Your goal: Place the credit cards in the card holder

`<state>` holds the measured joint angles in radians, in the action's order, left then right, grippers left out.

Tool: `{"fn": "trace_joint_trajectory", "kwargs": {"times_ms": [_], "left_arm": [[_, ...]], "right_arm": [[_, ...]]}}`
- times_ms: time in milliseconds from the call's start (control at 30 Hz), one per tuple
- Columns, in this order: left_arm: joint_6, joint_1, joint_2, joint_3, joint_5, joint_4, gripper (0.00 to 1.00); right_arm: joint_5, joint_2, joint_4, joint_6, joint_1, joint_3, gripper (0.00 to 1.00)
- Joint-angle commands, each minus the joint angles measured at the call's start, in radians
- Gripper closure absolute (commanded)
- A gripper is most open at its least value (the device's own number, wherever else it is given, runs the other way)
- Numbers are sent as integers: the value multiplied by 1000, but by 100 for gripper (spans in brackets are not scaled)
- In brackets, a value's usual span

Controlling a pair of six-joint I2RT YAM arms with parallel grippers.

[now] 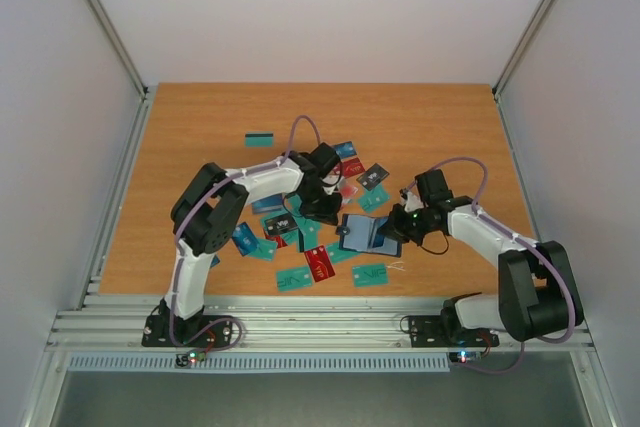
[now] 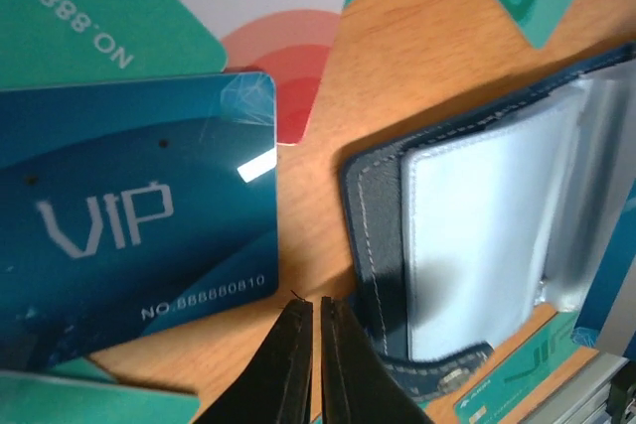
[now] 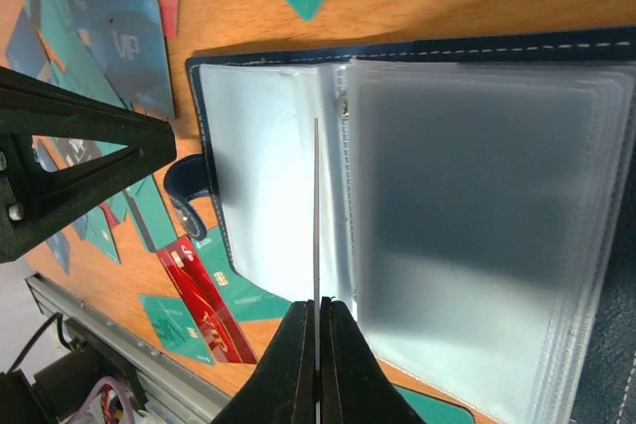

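The card holder [image 1: 360, 232] lies open on the wooden table, its clear sleeves showing in the right wrist view [image 3: 467, 235]. Credit cards lie scattered around it, among them a red card [image 1: 319, 264] and teal cards [image 1: 369, 274]. My left gripper [image 2: 308, 307] is shut and empty. It is low over bare wood between a blue VIP card [image 2: 129, 225] and the holder's left edge [image 2: 373, 245]. My right gripper [image 3: 318, 307] is shut on a blue card seen edge-on, held up over the open holder.
One teal card [image 1: 260, 138] lies apart at the back left. More cards [image 1: 245, 238] lie under the left arm. A metal rail [image 1: 320, 309] runs along the table's front edge, and white walls close the sides. The left gripper's black body [image 3: 79, 166] is close to the holder's clasp tab [image 3: 189, 191].
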<state>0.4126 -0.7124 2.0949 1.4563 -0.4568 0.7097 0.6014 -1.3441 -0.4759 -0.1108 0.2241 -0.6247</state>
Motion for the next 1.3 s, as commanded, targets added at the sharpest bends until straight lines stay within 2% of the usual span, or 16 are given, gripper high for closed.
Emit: {"fn": "trace_joint_trajectory", "kwargs": {"times_ms": [0, 200, 500, 867, 1267], "left_arm": [[-57, 5, -80, -8, 33, 9, 94], [-96, -6, -107, -22, -37, -23, 94], [-94, -19, -57, -32, -132, -80, 94], [-92, -19, 16, -18, -88, -68, 95], [-96, -19, 40, -21, -77, -65, 96]], "right_arm": [[-10, 23, -30, 41, 1, -28, 99], [-40, 15, 80, 15, 2, 11, 99], [-72, 46, 419, -54, 1, 201, 99], [-92, 128, 435, -58, 1, 225, 99], [-45, 37, 575, -90, 2, 250, 99]]}}
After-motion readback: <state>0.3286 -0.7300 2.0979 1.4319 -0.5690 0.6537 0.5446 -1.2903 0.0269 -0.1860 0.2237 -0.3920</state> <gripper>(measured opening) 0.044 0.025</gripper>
